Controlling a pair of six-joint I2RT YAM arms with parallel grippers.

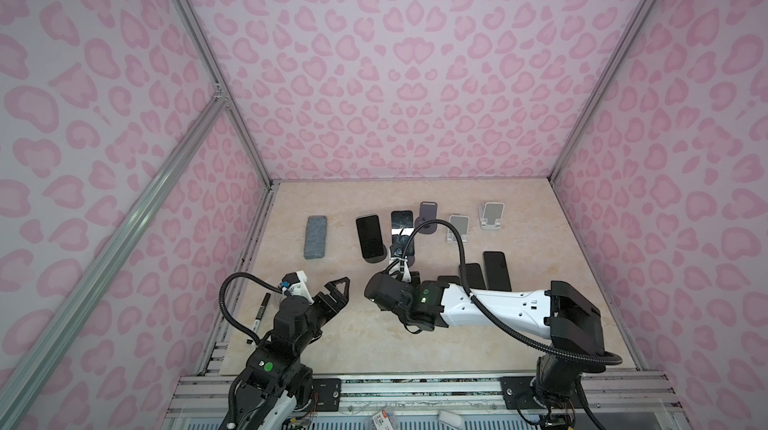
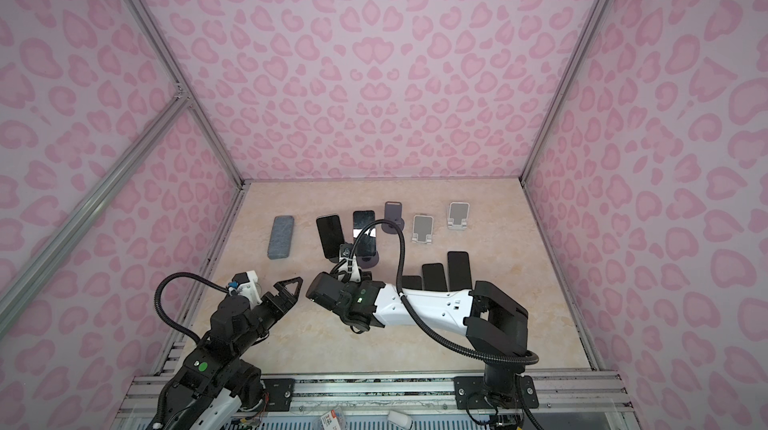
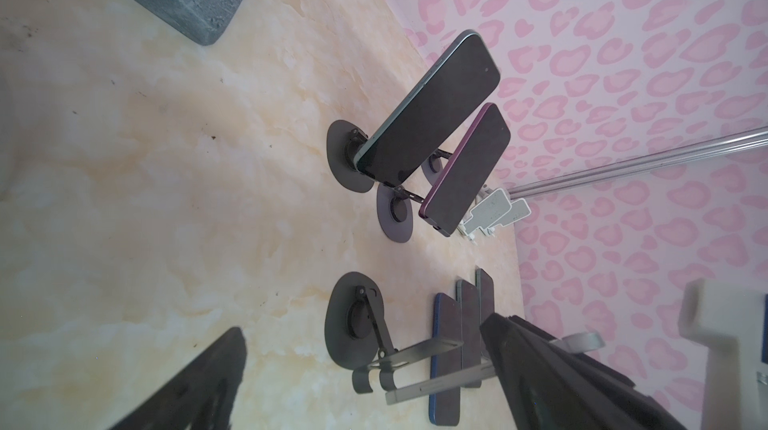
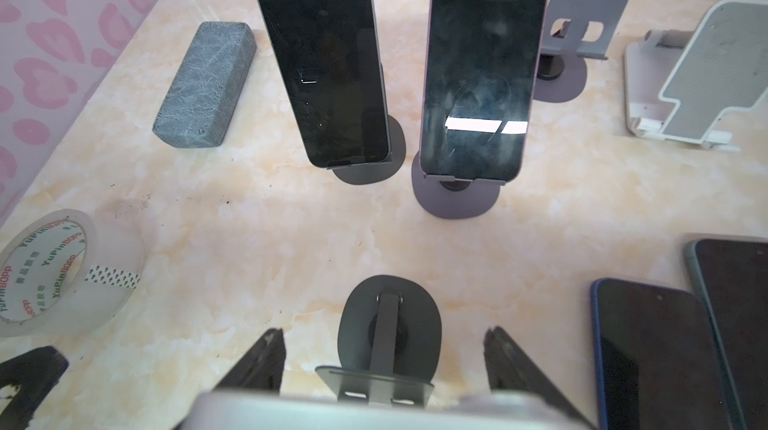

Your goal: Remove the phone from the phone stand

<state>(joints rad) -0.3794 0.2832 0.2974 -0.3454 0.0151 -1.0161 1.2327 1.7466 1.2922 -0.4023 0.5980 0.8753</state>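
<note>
Grasping the silver-edged phone (image 4: 374, 411), seated on the dark oval-based metal stand (image 4: 357, 311): right tool (image 4: 384, 331) straddles it, clamped or not cannot be told; left tool (image 1: 336, 290) released. Next: close firmly, lift it off the stand.

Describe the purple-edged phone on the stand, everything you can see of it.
The purple-edged phone is a slim slab with a dark, unlit glass screen, smudged and finely scratched, reflecting a bright bar of light. Its frame looks like purple metal. It stands in portrait, tilted back, lower edge resting in the lip of a grey-purple stand with a rounded base. A green-edged phone stands beside it, apart. No gripper touches it.
</note>
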